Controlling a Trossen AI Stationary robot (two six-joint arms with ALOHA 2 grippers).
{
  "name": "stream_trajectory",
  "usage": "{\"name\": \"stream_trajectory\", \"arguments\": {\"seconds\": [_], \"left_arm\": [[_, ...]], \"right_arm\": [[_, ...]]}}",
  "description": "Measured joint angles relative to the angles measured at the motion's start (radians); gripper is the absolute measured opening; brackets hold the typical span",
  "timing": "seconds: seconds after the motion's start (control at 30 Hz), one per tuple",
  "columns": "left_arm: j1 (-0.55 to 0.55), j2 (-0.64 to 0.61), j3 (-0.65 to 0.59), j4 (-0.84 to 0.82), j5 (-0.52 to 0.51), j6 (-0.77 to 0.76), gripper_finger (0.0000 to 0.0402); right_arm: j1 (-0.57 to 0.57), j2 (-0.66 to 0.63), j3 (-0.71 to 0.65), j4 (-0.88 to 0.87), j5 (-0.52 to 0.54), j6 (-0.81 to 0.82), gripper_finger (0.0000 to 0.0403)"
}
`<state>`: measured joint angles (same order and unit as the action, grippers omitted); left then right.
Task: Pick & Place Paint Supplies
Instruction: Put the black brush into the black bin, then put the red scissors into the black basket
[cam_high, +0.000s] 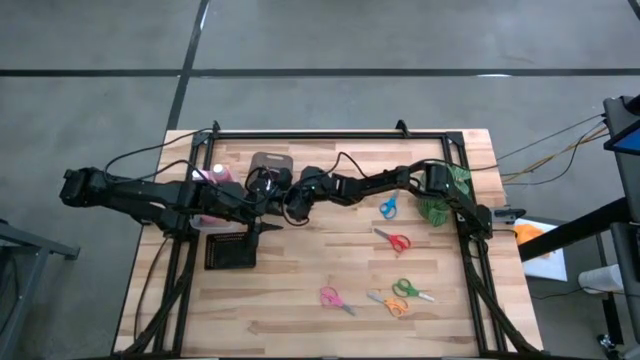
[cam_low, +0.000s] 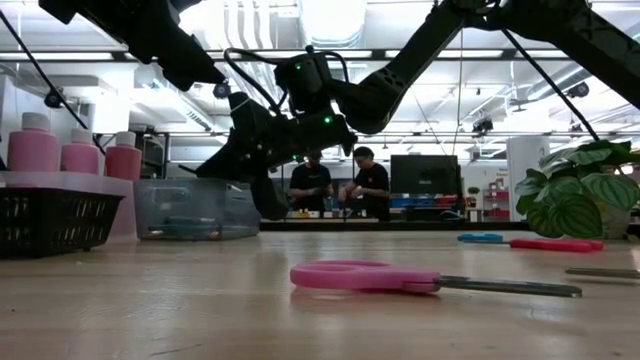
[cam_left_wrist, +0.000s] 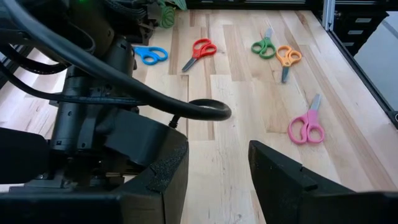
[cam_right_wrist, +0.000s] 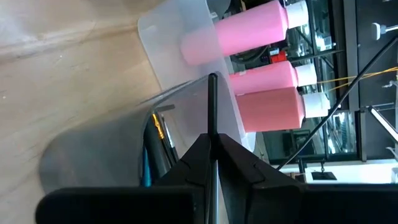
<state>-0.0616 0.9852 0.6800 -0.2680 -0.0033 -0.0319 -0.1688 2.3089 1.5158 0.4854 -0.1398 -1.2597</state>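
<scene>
1. Your right gripper (cam_right_wrist: 212, 163) is clenched on a thin black-handled paintbrush (cam_right_wrist: 212, 106), which stands out straight from between the fingers.
2. It hangs over the clear plastic tub (cam_right_wrist: 106, 146) that stands near the back left of the wooden table (cam_high: 300, 280); more brushes lie inside the tub.
3. Three pink bottles with white caps (cam_right_wrist: 261, 65) stand together just beside the tub.
4. Your left gripper (cam_left_wrist: 217, 180) hangs beside the right one with its jaws apart, holding nothing.
5. A black mesh basket (cam_high: 230, 250) sits below it.
</scene>
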Motion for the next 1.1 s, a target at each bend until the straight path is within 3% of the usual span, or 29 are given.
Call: {"name": "stream_trajectory", "arguments": {"seconds": [0.4,0.77,1.1], "left_arm": [[0.000,0.000,0.000,0.000,0.000,0.000,0.0165],[0.000,0.000,0.000,0.000,0.000,0.000,0.0165],[0.000,0.000,0.000,0.000,0.000,0.000,0.0165]], "right_arm": [[0.000,0.000,0.000,0.003,0.000,0.003,0.0078],[0.000,0.000,-0.001,0.009,0.006,0.010,0.0081],[0.013,-0.020,-0.011,0.015,0.011,0.138,0.0081]]}}
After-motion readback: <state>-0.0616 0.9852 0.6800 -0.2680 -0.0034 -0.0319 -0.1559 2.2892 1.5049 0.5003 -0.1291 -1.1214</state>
